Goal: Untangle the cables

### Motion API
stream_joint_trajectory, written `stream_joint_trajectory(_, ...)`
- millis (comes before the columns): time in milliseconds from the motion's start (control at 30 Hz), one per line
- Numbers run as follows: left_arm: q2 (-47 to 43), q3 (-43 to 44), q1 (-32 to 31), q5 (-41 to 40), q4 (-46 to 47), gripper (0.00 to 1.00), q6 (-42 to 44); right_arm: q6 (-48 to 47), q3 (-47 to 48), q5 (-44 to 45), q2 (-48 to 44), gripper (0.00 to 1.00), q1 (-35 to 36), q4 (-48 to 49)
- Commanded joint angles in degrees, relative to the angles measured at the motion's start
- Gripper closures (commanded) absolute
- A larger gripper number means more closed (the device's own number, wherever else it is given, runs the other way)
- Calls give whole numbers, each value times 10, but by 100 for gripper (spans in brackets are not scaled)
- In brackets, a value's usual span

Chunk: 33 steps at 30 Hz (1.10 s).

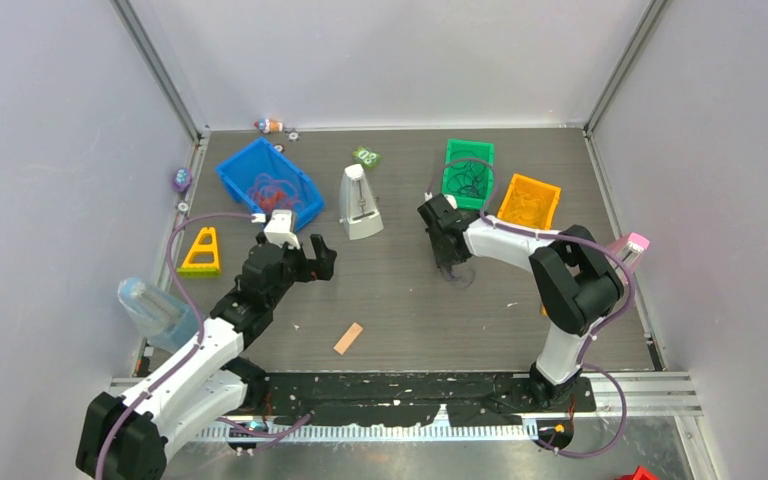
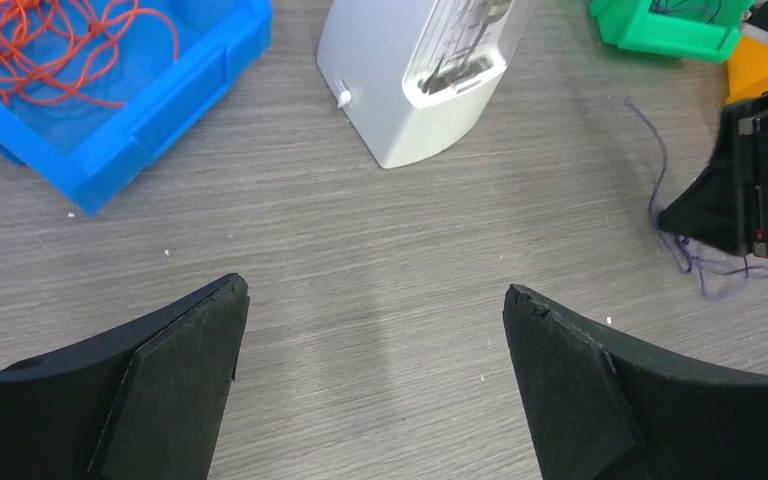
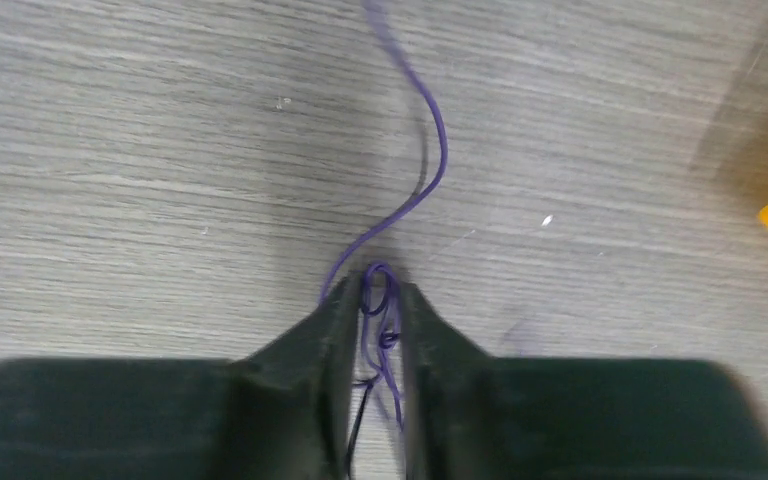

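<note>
- My left gripper hangs over the bare table with its jaws spread wide and nothing between them (idle, from the look of it).
- Ahead of it to the left is the blue bin, with a loose heap of orange cables lying inside.
- The white metronome stands upright near the middle, well apart from both of my grippers.
- My right gripper is down at the table, its jaws drawn close with only a narrow slit between them. The small loops of the thin purple cable sit in that slit. I cannot tell whether the pads are pinching the strand or only flanking it.
- The rest of that cable runs away from my fingertips in a lazy curve across the wood.
- To do this step well, I judge I should close fully on one strand at the loop rather than on the whole knot. Then I should lift slowly, so the free tail slides out rather than tightening (a fast pull would likely cinch it).
- My left gripper could come across and pin the tail.
- Further right, the green bin holds black cables, and the orange bin sits just beside it.
</note>
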Motion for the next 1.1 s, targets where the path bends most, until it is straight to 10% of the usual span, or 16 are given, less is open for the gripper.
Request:
stream_joint_trajectory(0, -6, -6, -3, -7, 46, 1, 15, 3, -8, -20, -11, 90, -9, -9)
stream_joint_trajectory(400, 0, -10, -4, 9, 60, 2, 18, -32, 131, -108, -87, 95, -117, -43)
stream_joint_trajectory(1067, 9, -14, -6, 21, 79, 4, 29, 8, 538, -268, 156, 95, -235, -51)
